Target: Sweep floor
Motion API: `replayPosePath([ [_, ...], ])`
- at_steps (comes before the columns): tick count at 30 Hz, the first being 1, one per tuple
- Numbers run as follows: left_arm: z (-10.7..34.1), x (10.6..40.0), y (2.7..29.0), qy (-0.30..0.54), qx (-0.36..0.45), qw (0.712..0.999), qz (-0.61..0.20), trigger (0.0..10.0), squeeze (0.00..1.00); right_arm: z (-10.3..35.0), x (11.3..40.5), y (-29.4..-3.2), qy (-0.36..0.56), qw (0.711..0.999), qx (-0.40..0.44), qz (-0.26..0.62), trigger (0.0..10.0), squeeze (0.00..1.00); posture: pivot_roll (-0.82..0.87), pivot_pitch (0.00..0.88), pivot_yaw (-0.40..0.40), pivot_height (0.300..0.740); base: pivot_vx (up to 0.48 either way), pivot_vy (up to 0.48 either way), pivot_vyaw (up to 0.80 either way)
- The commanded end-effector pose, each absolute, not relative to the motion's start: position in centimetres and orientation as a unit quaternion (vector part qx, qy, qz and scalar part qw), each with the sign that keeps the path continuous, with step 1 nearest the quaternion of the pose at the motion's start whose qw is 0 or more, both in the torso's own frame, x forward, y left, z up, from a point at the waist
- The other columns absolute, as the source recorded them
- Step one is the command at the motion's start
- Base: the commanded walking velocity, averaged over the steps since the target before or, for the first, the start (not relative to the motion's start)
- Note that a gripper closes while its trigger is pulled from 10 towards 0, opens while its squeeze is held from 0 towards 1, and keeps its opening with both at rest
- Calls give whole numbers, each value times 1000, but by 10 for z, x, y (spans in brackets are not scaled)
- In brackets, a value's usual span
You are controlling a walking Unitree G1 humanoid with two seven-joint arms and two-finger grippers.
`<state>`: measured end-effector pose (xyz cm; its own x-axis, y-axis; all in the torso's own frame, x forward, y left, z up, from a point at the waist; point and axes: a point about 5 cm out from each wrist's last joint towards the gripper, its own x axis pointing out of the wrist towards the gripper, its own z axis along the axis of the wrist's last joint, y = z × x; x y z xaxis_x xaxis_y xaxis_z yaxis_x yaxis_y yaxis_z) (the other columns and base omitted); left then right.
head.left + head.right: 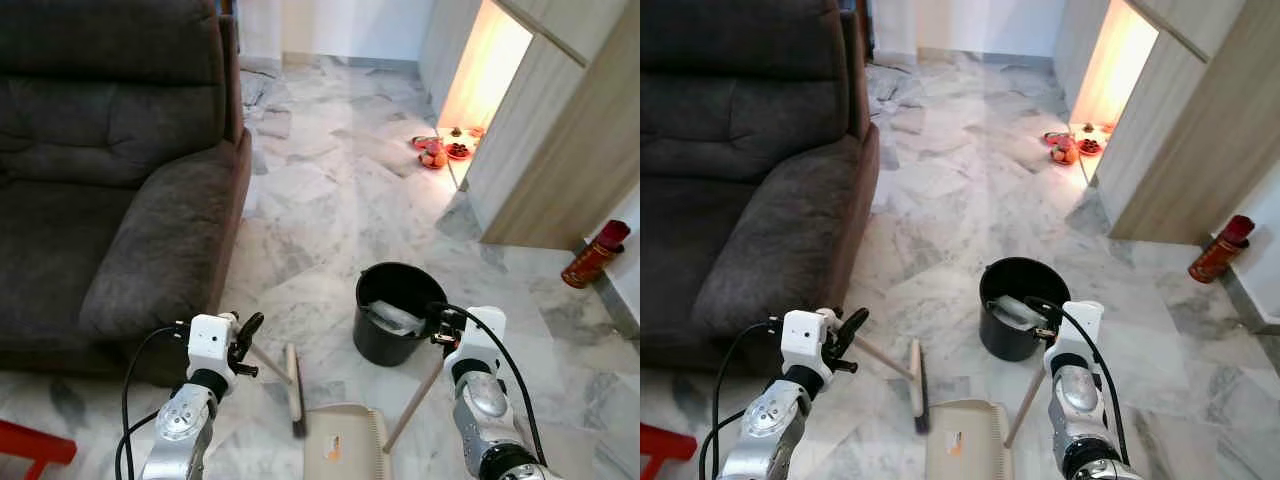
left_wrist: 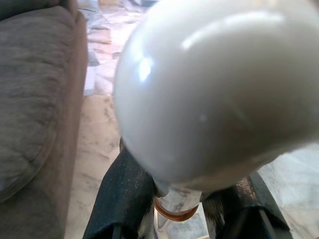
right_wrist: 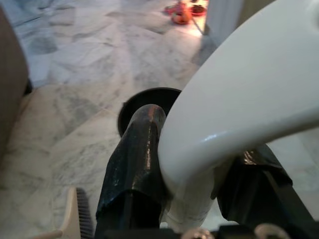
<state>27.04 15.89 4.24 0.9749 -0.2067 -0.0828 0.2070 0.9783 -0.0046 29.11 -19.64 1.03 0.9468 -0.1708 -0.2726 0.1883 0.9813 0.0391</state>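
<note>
Left gripper (image 1: 243,345) clamped on broom handle (image 1: 268,366), broom head (image 1: 294,392) on marble floor (image 1: 330,210) at 6 o'clock. Right gripper (image 3: 197,169) closed around dustpan handle (image 1: 413,406); dustpan (image 1: 345,447) just beside brush, black bucket (image 1: 395,310) at 1 o'clock of it.

No legible text, brand or number appears. The dustpan (image 1: 345,445) carries a small orange label, and its printing is too small to read.

A black bucket (image 1: 398,310) stands on the marble floor (image 1: 330,210). Nearer the robot lie a broom (image 1: 292,385) and beige dustpan (image 1: 345,445). The left gripper (image 1: 243,340) grips the broom's stick, the right gripper (image 1: 442,328) the dustpan's handle. A dark sofa (image 1: 110,180) sits left of the bucket.
</note>
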Motion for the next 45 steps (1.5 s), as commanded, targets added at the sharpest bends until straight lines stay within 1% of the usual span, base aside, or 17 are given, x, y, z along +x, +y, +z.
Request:
replayPosePath([
  [1,46,272,156,34,-3,994,-108,10000,0,12,292,-200,136,986,30,-97,10000,0,63,41,-108,740,0,0,-800],
  [12,45,272,155,40,-4,993,-115,10000,0,11,292,-199,139,985,29,-96,10000,0,62,52,-104,740,0,0,-726],
  [36,31,270,159,61,-10,991,-115,10000,0,10,292,-197,141,985,36,-94,10000,0,63,37,-99,740,0,0,0],
  [45,25,272,157,69,-18,991,-117,10000,0,11,292,-198,141,985,33,-95,10000,0,53,27,-99,740,0,0,-778],
])
